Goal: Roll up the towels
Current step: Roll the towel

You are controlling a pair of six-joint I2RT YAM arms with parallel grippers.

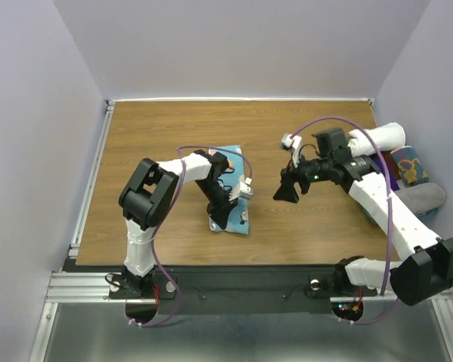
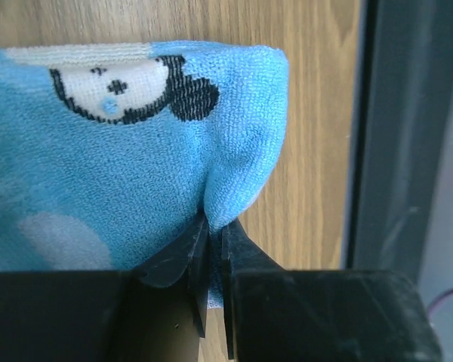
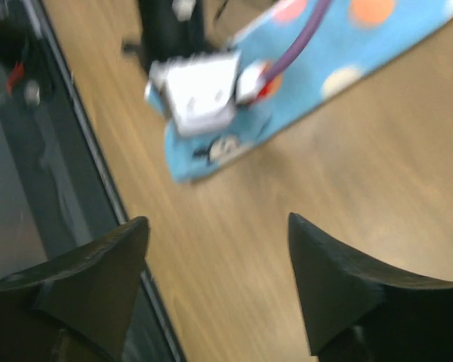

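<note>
The light blue towel (image 1: 236,154) lies flat near the middle of the tabletop (image 1: 158,128), a little left of centre. Its long side runs from far to near, and its near end stops just short of the tabletop's near edge. The right wrist view, though blurred, shows orange and pale yellow dots on it, and a small black-and-white printed figure sits at the near end.

The left pincer (image 1: 225,217) is down on that near end. In its own wrist view the two black fingers are pressed together on a corner of the towel, and the terry cloth bunches up into a fold just above the tips. Beside that corner there is bare wood, then the black rail (image 2: 392,136) along the tabletop's near edge.

The right pincer (image 1: 285,192) hangs over bare wood to the right of the towel, clear of it, pointing toward the left arm. Its fingers (image 3: 98,279) are spread wide with nothing between them. The left arm's white camera box (image 3: 200,94) is in view past them, over the towel.

Along the tabletop's right edge, partly behind the right arm, three rolled cloths lie close together. A white roll (image 1: 381,137) is farthest, a navy-patterned roll (image 1: 411,167) comes next, and a grey roll (image 1: 424,200) is nearest.
</note>
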